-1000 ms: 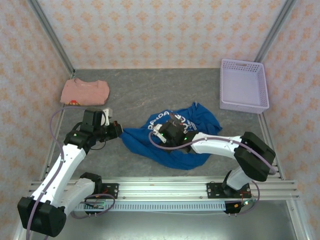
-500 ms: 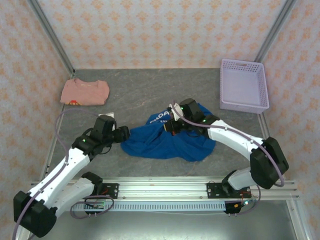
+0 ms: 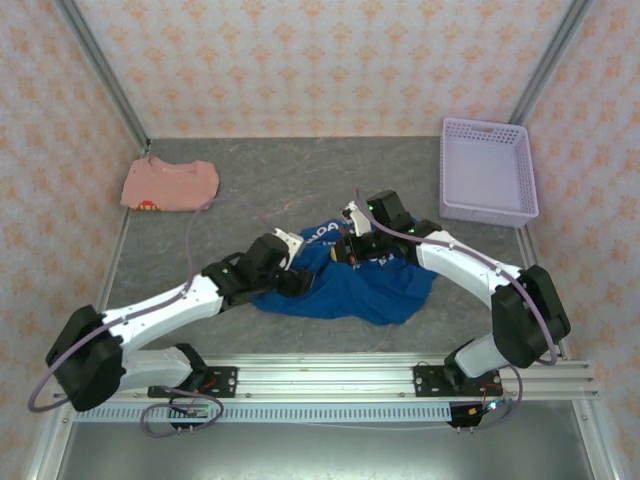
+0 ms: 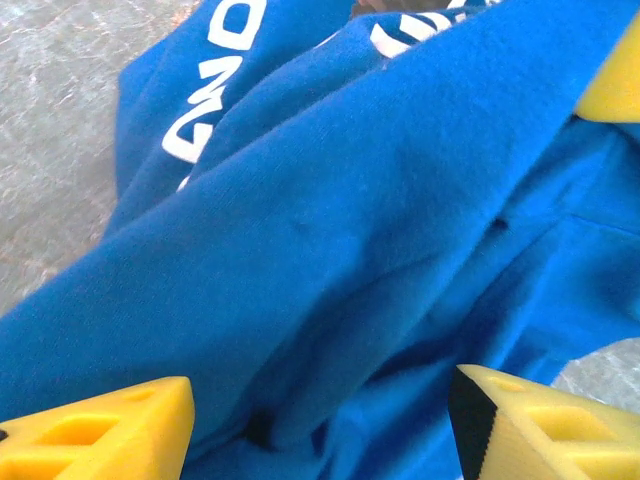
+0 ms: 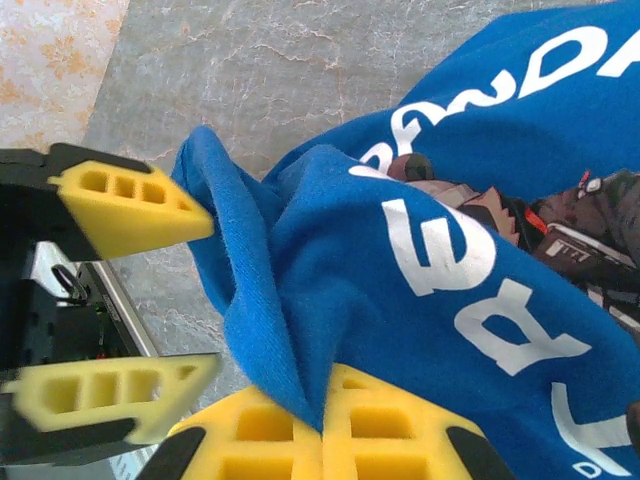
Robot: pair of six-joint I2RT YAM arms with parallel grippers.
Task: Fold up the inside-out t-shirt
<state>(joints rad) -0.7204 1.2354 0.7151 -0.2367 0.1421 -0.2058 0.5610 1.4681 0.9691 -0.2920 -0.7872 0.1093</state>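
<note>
Your right gripper: pads clamped on fold of crumpled royal-blue cotton t-shirt. Your left gripper: jaws spread, blue fabric lying between them, ungripped.

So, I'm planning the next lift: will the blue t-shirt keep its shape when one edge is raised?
Probably not: the blue t-shirt lies crumpled in soft folds, so it would likely droop. The ridge pinched in the right tool sags away limply, suggesting light, floppy cloth. Its fuzzy surface probably won't slip.
</note>
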